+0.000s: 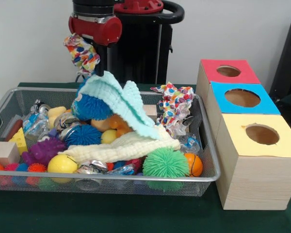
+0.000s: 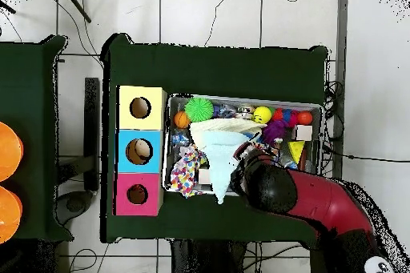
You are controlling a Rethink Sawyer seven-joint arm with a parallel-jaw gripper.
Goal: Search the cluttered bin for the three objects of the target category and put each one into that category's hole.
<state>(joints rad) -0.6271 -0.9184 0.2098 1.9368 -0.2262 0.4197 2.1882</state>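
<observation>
While the pincer (image 1: 101, 73) grips it, the light-blue cloth (image 1: 117, 99) hangs just below.

I see a plain pale wall (image 1: 29, 43) behind the worktop (image 1: 136, 213), which is covered in dark green cloth. From overhead, the floor (image 2: 208, 14) is light grey tile with dark seams, and thin cables (image 2: 72, 22) trail across it. Two orange round shapes (image 2: 6, 182) sit at one edge.
</observation>
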